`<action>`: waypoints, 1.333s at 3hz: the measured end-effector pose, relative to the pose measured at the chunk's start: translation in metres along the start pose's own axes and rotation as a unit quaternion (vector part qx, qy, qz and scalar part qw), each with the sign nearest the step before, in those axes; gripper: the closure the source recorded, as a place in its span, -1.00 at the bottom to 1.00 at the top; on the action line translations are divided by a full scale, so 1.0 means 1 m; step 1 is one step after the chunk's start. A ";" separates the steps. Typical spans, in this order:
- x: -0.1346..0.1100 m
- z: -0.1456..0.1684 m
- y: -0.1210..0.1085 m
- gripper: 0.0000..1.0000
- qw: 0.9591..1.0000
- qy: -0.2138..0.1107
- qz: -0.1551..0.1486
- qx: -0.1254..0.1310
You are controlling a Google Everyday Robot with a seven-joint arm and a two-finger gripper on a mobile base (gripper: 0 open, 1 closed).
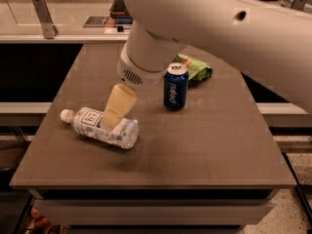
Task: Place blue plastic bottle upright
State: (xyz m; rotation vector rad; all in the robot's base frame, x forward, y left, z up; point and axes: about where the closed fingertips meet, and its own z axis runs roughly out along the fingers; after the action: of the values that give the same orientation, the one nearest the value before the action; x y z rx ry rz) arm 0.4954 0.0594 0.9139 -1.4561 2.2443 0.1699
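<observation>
The blue plastic bottle (100,126) lies on its side on the front left of the brown table (204,145). It is clear, with a white cap pointing left and a white label with a dark square logo. My gripper (111,121) hangs from the big white arm and its cream fingers (118,105) hover above the middle of the bottle, over the label's right edge.
A dark blue Pepsi can (175,86) stands upright right of the gripper. A green bag (196,68) lies behind the can. A counter with a glass panel and metal post (43,16) runs along the back. The table's front edge is near the bottle.
</observation>
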 end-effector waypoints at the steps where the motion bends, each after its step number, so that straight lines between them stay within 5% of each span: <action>1: -0.010 0.009 0.010 -1.00 0.999 -0.033 0.005 0.001; 4: -0.037 0.014 0.038 -1.00 1.000 -0.008 0.003 0.020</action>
State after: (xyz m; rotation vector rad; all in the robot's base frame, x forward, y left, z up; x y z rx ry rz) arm 0.4783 0.1119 0.9127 -1.4219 2.2270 0.1366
